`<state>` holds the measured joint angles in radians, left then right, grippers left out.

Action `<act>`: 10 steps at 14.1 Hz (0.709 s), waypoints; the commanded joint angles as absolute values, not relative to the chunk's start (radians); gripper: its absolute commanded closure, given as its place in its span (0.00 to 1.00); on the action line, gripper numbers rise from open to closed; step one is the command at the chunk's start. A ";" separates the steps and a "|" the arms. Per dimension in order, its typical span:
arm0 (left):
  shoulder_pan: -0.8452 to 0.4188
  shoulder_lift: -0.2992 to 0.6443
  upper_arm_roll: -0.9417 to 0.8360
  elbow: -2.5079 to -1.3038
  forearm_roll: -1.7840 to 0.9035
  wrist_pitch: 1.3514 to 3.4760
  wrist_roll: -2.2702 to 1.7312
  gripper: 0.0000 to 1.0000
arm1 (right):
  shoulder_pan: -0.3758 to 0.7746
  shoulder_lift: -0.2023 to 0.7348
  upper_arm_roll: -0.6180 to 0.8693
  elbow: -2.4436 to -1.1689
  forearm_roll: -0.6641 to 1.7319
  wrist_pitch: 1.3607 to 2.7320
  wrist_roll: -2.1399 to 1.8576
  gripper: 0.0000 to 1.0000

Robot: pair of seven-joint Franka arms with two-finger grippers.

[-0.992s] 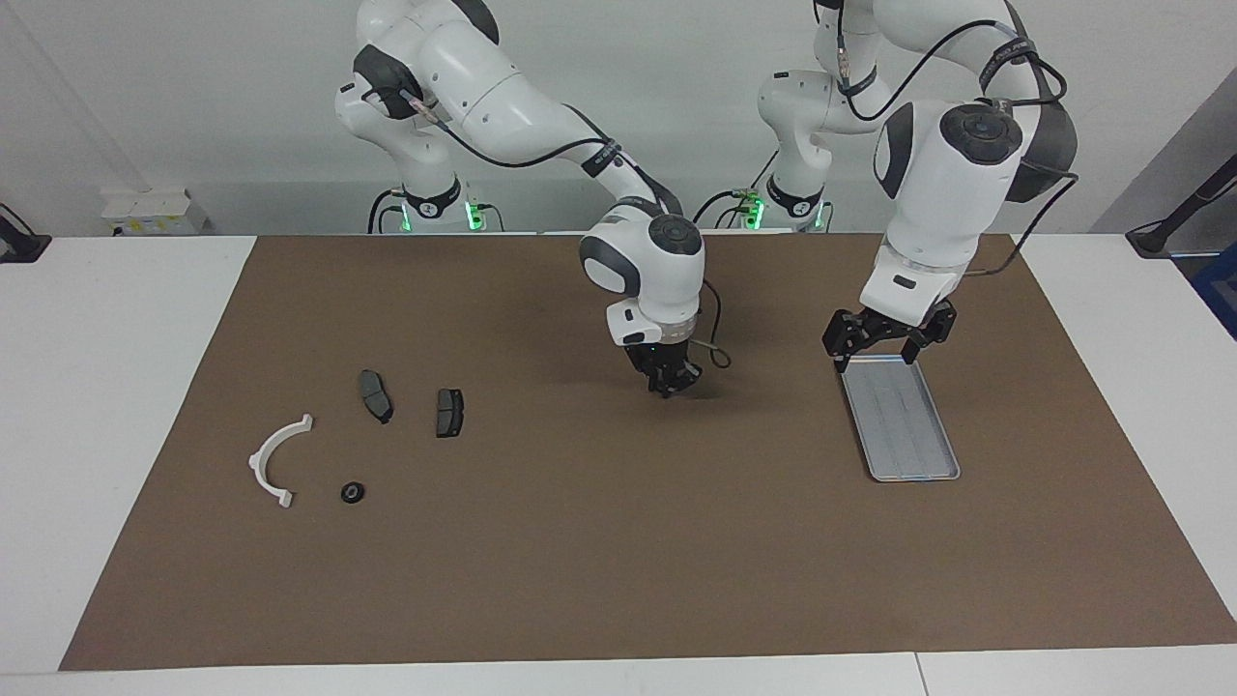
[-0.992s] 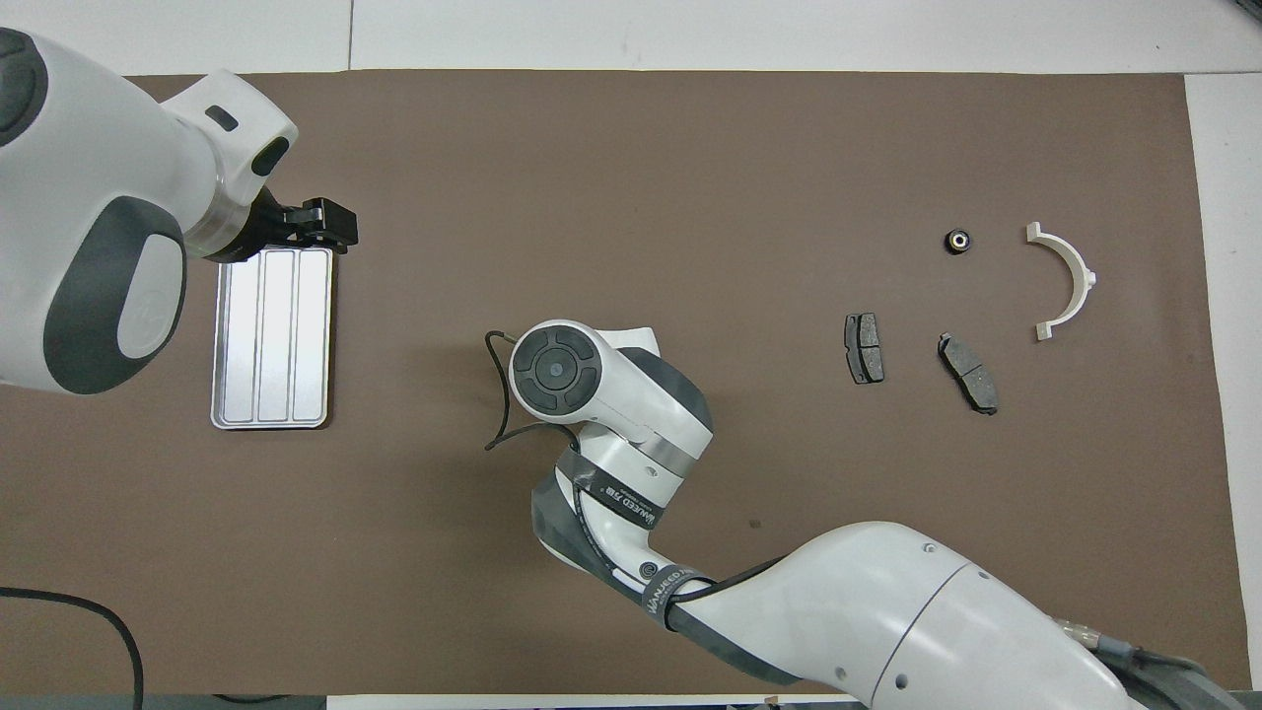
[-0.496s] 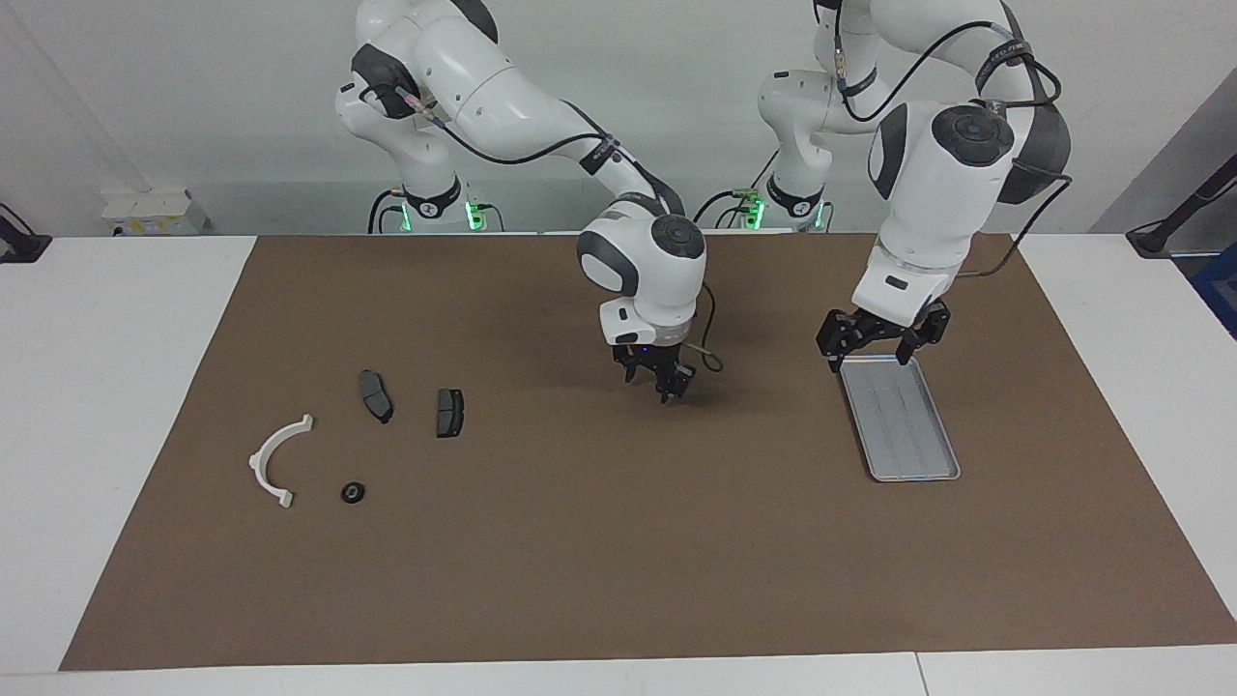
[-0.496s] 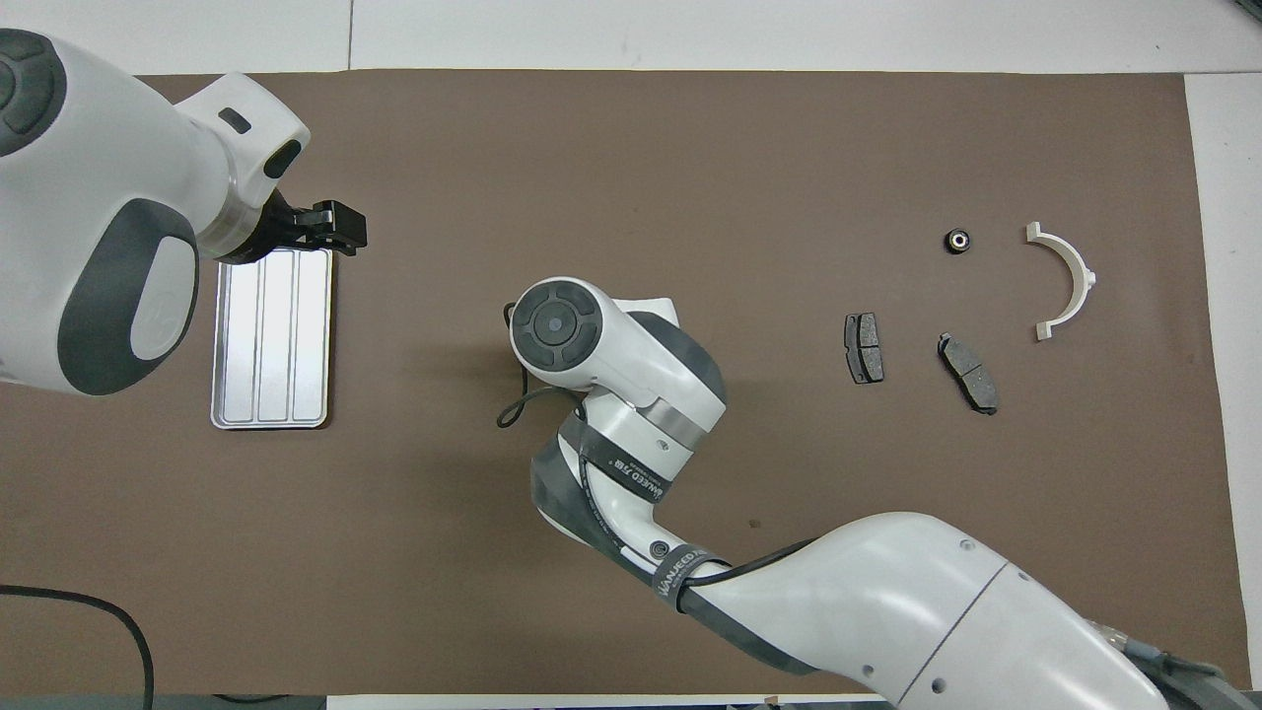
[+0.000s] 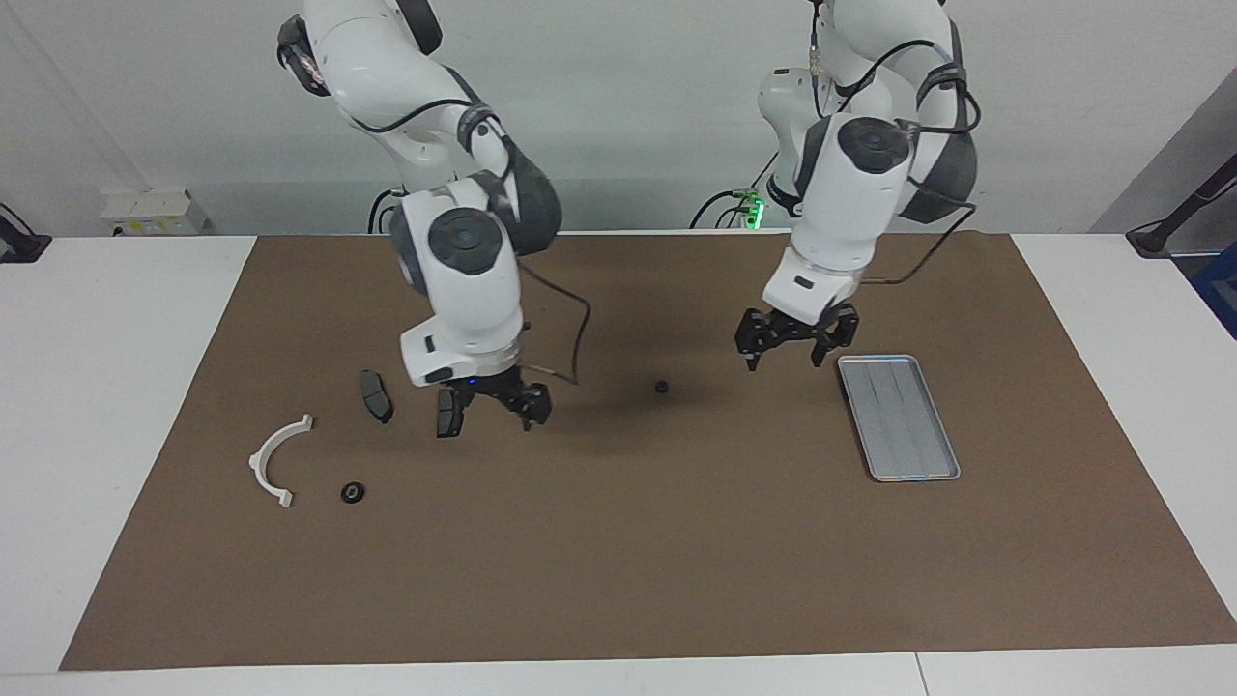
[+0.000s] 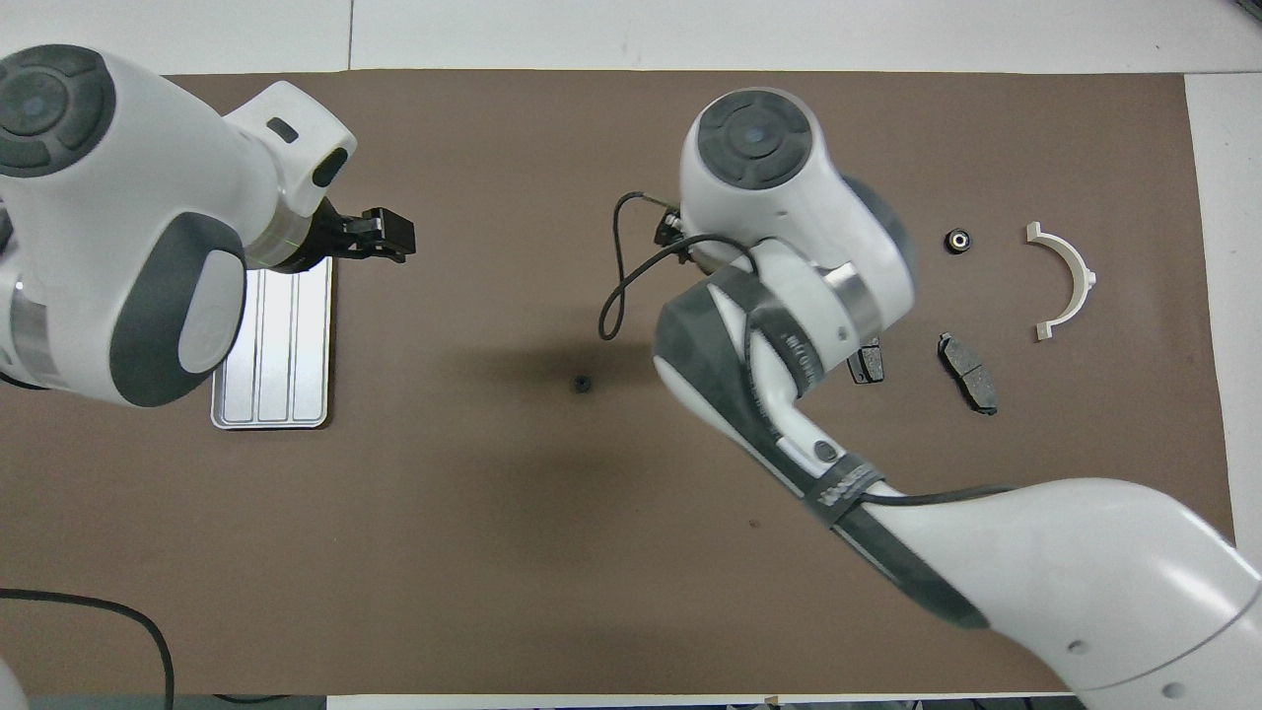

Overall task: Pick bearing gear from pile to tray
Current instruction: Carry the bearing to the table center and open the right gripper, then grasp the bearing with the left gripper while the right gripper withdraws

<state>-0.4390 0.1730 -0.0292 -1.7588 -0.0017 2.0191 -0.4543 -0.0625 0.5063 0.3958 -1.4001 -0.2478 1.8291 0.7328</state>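
A small black bearing gear (image 5: 661, 387) (image 6: 583, 383) lies alone on the mat's middle, touched by nothing. The silver tray (image 5: 899, 418) (image 6: 271, 345) sits toward the left arm's end with nothing in it. My left gripper (image 5: 785, 350) (image 6: 380, 235) hangs open over the mat between the gear and the tray. The pile is at the right arm's end: a white half-ring bracket (image 5: 275, 459) (image 6: 1065, 281), two dark pad plates (image 5: 376, 395) (image 6: 968, 372) and a black round piece (image 5: 353, 493) (image 6: 956, 240). My right gripper (image 5: 493, 406) is open and empty over bare mat beside one pad plate.
A brown mat (image 5: 618, 561) covers the table; white tabletop borders it. In the overhead view the right arm's wrist (image 6: 779, 197) hides its own gripper and part of one pad plate. A black cable (image 6: 616, 286) loops from that wrist.
My right gripper opened, left the small black gear on the mat's middle and swung over to the pile. The left gripper moved from the tray's end toward the middle.
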 commanded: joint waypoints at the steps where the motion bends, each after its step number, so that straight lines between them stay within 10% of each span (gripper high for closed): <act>1: -0.541 0.169 -0.011 -1.839 -0.002 2.071 -0.549 0.00 | -0.191 0.494 0.411 -1.515 -0.233 1.933 0.545 0.00; 10: -0.626 0.331 -0.012 -1.897 0.083 2.282 -0.732 0.00 | -0.334 0.621 0.402 -1.595 -0.370 2.171 0.428 0.00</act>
<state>-0.6109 0.3456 -0.0273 -1.8483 0.0585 2.2260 -0.7079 -0.3132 0.6161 0.3905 -1.5889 -0.3488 2.1510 0.4557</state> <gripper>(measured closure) 0.000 0.000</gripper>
